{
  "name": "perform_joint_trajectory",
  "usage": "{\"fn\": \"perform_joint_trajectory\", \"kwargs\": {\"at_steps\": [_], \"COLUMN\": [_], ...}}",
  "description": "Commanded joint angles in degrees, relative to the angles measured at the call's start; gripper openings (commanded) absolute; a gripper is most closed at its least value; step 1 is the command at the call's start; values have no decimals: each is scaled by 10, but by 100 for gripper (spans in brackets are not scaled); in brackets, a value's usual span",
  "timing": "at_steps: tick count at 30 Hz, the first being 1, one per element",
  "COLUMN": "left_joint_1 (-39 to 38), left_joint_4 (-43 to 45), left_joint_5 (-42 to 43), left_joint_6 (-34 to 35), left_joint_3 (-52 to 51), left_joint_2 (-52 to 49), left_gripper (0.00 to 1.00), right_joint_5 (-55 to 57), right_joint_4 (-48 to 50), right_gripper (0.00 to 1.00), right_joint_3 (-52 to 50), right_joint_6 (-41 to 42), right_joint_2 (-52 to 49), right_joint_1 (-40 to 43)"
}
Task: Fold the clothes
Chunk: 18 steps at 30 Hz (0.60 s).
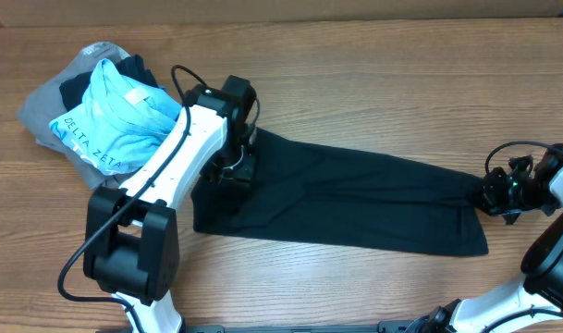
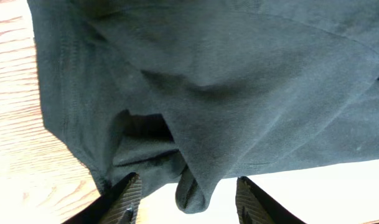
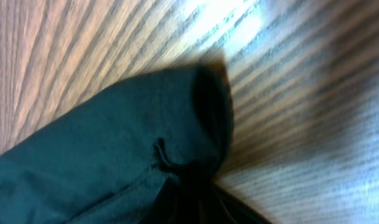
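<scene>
A long black garment [image 1: 355, 199] lies stretched flat across the middle of the table. My left gripper [image 1: 235, 168] is over its left end. In the left wrist view its fingers [image 2: 189, 202] are open, with a hanging fold of the black cloth [image 2: 195, 186] between them and not clamped. My right gripper [image 1: 492, 194] is at the garment's right end. In the right wrist view its fingers [image 3: 205, 208] are closed together on a pinched corner of the black cloth [image 3: 114, 149], low over the wood.
A pile of other clothes sits at the back left: a light blue shirt [image 1: 115, 116] with "DELTA ZETA" lettering on top of a grey garment [image 1: 50, 106] and a dark one [image 1: 78, 88]. The wooden table [image 1: 355, 83] shows around the garment.
</scene>
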<state>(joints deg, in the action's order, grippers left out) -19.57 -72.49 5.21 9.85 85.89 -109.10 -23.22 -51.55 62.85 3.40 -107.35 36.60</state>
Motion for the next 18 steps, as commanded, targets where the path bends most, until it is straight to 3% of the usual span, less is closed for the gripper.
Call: {"fn": "perform_joint_trajectory", "kwargs": {"at_steps": [1,4,8,15,18], "left_joint_1": [14,29,54,80,80], "left_joint_4": [-6,-15,-26,-32,-37], "left_joint_5": [-9,-7,27,64,64], "left_joint_6": [-20,-21,-37,-66,-67], "left_joint_3": [2,3,9,37,56], "left_joint_2": [3,5,8,47,77], "left_gripper": [44,35,55,59,62], "right_joint_5": [-13,1,-35,-24,45], "right_joint_4": [-37,-94,-145,-168,-188], "right_gripper": [4,4,4,4,4], "right_joint_3": [63,115,155,155,155], "right_joint_6": [-2,-2,-2,3,36], "right_joint_2": [5,25,71,142,144], "right_joint_1": [-5,-6,-14,-104,-177]}}
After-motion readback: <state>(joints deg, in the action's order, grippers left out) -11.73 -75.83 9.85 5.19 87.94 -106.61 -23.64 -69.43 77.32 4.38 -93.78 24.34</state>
